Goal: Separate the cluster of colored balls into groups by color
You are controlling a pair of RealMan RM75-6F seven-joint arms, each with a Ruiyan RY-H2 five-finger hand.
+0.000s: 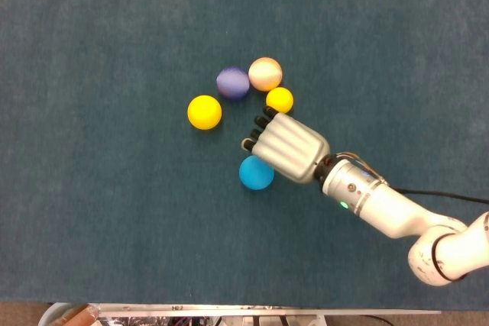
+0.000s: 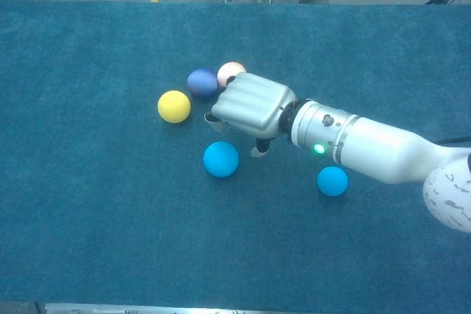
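From the head view, the right hand (image 1: 286, 146) is over the blue cloth table (image 1: 92, 211), palm down, with its fingers (image 1: 257, 132) curled under a little. It holds nothing. I can't tell for sure how far apart the fingers are from up here. A light blue ball (image 1: 256, 172) sits on the cloth just left of the hand and a bit nearer to us, right beside it. I can't tell if they touch. A small yellow ball (image 1: 280, 99) lies just past the fingertips, on the far side. Next to it, farther away, is an orange ball (image 1: 265, 73), and a purple ball (image 1: 232, 82) is touching the orange one on its left. A bigger yellow ball (image 1: 204, 111) sits alone, off to the left of the hand. The balls are round, so they do not point any way and have no long side.

From the chest view, the right hand (image 2: 252, 105) is lifted off the cloth, and its fingers (image 2: 261, 149) hang down, bent, with nothing in them. The light blue ball (image 2: 221, 159) is near the hand, below it and apart from it. A second light blue ball (image 2: 333, 180) lies to the right, just in front of the white arm (image 2: 368, 148). The purple ball (image 2: 201, 81) and orange ball (image 2: 230, 72) peek out behind the hand, and the bigger yellow ball (image 2: 174, 106) is to the left. The left hand is not in either view.
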